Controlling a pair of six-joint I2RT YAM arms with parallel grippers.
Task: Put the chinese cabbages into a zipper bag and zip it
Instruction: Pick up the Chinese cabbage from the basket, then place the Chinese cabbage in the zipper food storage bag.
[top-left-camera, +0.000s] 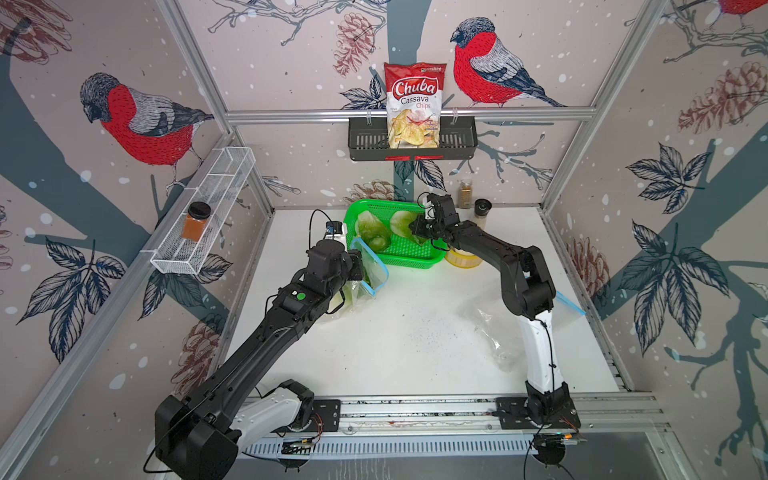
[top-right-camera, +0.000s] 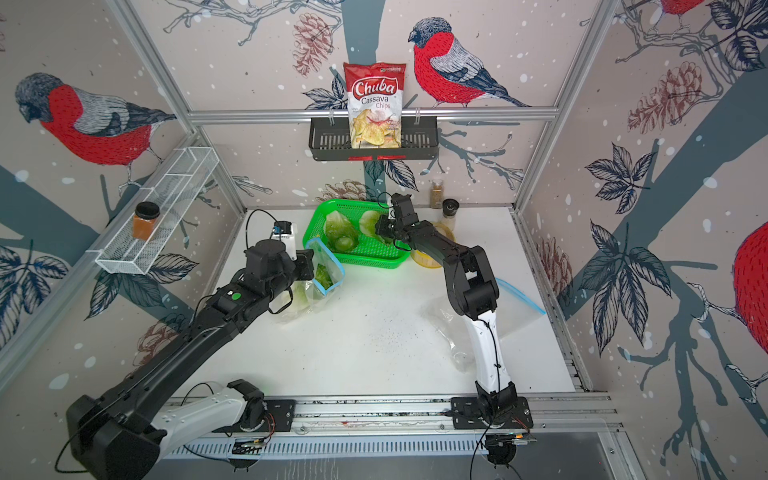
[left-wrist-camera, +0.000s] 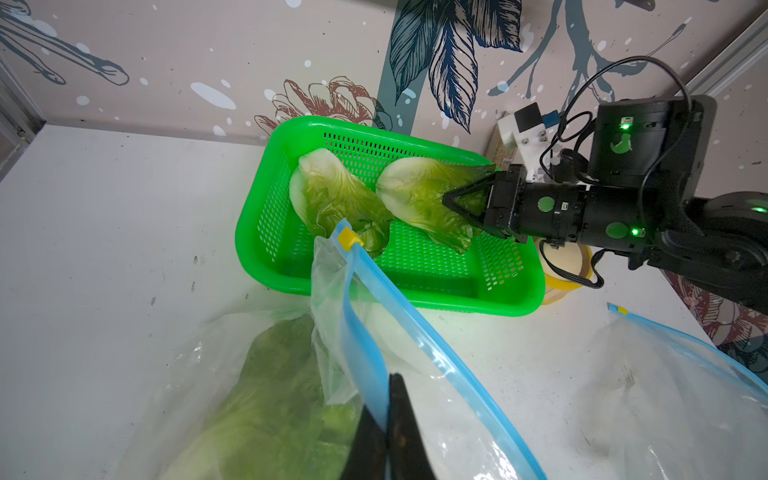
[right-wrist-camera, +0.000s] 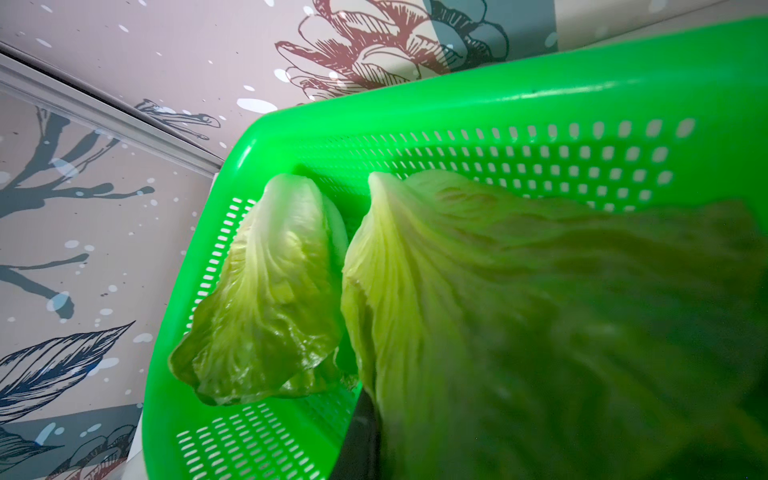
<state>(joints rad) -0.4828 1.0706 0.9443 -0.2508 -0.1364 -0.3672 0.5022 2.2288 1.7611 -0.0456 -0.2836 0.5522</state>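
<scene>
The left gripper is pinching the blue zip rim of the zipper bag, jaws pressed together, likely propping its mouth open toward the green basket just ahead. One cabbage is lying in the bag beneath it. The right gripper is clamping the leafy end of a second cabbage in the basket, probably to lift it, with a third cabbage just beyond its tips.

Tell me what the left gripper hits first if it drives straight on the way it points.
The left gripper, jaws shut on the zipper bag, would likely meet the near wall of the green basket first; depth is unclear.
</scene>
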